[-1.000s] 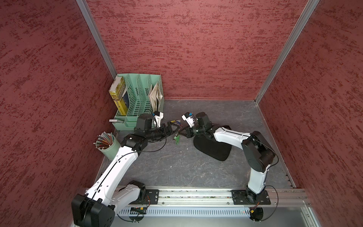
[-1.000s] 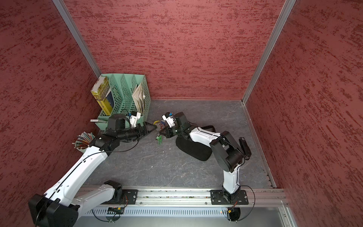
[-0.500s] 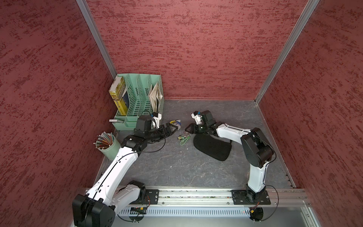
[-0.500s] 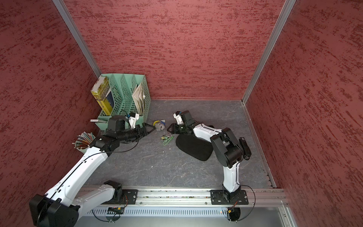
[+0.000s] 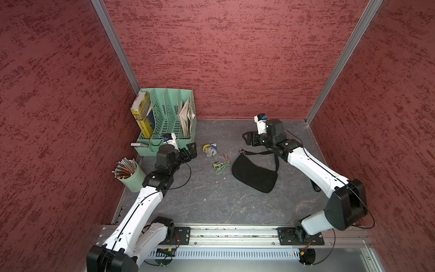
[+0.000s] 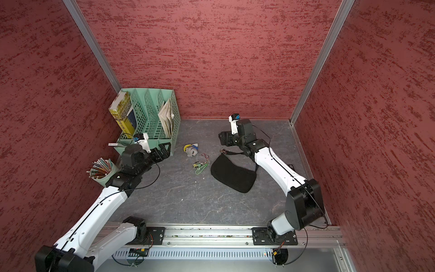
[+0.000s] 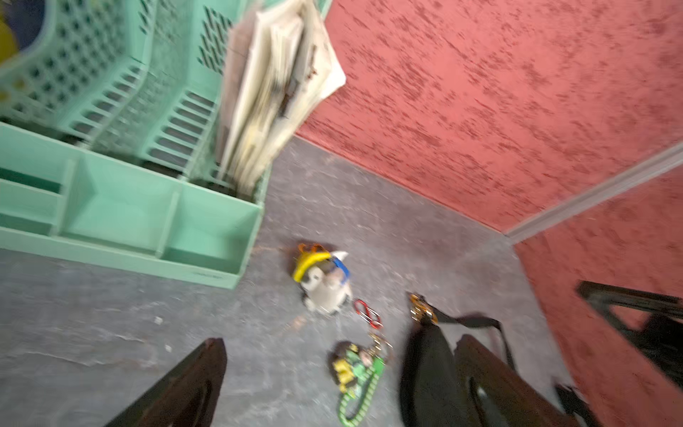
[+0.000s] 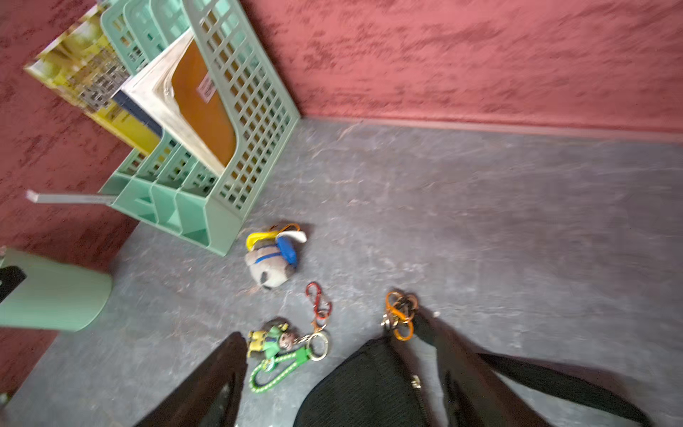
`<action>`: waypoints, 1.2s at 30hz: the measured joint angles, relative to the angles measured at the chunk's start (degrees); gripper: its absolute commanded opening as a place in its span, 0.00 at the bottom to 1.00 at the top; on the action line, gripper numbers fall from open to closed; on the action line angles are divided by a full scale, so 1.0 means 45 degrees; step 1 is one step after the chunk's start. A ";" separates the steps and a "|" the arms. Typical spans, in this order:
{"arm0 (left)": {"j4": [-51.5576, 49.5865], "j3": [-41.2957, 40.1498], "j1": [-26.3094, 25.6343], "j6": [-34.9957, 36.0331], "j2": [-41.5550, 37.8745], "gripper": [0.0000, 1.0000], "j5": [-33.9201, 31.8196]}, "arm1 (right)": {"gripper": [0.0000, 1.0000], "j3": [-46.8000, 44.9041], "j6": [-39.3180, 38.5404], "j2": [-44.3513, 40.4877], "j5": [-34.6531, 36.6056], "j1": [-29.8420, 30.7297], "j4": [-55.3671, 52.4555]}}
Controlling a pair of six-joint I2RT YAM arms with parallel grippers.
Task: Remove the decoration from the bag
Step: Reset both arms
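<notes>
Black fabric marks the bag [image 5: 254, 174], lying flat on the table [image 5: 211, 202]. Off its ringed end lie two loose pieces. The plush [image 8: 271, 258] is farthest from it, and the green keychain [image 8: 284, 351], with the red clip joined to it, just beside its edge, with no link to the bag visible. On that reading the decoration is off, and the step in hand is letting go and backing clear.

To do that well, the right gripper [image 5: 247, 139] should rise straight up from the bag before swinging off. That arm crosses the strap [image 5: 275, 160], and a low sideways move could drag strap and bag along. The orange rings [image 8: 401, 314] at the bag's tip deserve a look. I cannot tell whether they are the bag's own hardware or one more clip to undo.

The right gripper's fingers [image 8: 207, 388] stand wide apart above the bag's ringed end, holding nothing and touching nothing that shows. The left gripper [image 5: 191, 150] hangs well apart from the bag, beyond the plush. Its fingers [image 7: 184, 388] are also spread wide and empty. That wrist view is blurred, but the gap between them is plain.
</notes>
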 measured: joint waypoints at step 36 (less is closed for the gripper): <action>1.3775 -0.4308 0.3002 0.4930 0.7664 1.00 0.0214 | 0.99 -1.0744 -0.2535 0.0724 0.1418 -0.5202 1.4134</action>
